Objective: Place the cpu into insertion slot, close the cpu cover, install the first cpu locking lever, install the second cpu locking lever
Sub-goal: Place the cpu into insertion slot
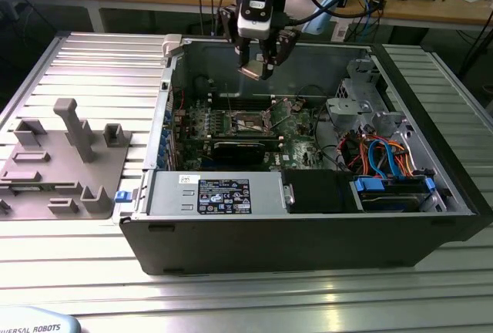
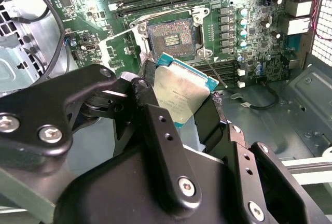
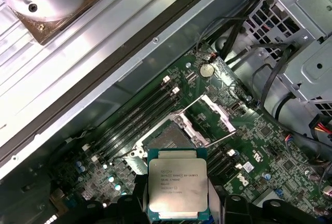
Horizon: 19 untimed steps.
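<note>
My gripper (image 1: pixel 258 69) hangs above the open computer case, shut on the cpu (image 1: pixel 249 72). In both wrist views the cpu (image 2: pixel 179 92) (image 3: pixel 178 182) is a flat square chip with a silver-grey top and a green edge, pinched between the black fingers (image 2: pixel 148 97). The insertion slot (image 3: pixel 166 136) (image 2: pixel 171 37) (image 1: pixel 250 123) lies bare on the green board below, apart from the chip. The cpu cover (image 3: pixel 218 112) stands swung open beside the slot. Two thin locking levers (image 3: pixel 193 102) (image 3: pixel 224 138) stick up near it.
Long black memory slots (image 3: pixel 135 115) run beside the socket. The case's metal walls (image 1: pixel 308 55) ring the board. A power supply (image 1: pixel 219 193) and a drive bay with blue and orange cables (image 1: pixel 385 163) sit at the front. A grey fixture plate (image 1: pixel 62 163) lies on the exterior view's left.
</note>
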Motion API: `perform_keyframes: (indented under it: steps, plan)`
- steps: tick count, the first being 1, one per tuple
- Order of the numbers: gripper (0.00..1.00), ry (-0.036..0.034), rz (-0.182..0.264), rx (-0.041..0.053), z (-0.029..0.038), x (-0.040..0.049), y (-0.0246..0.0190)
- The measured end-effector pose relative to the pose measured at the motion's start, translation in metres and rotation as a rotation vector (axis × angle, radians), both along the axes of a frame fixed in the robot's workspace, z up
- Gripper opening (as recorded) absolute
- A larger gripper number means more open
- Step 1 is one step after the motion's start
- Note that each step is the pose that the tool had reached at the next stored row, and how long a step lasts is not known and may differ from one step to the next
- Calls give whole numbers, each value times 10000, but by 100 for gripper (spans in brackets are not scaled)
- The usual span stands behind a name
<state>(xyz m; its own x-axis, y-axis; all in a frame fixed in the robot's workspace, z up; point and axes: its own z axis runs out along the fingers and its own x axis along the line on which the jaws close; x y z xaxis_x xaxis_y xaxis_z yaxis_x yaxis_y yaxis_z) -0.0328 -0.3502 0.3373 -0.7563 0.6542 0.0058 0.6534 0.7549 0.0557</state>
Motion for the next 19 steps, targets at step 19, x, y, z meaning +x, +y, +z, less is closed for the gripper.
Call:
perform_keyframes:
  steps: [19]
  plan:
    - [54, 0, -708, 0, -1, 0, 0]
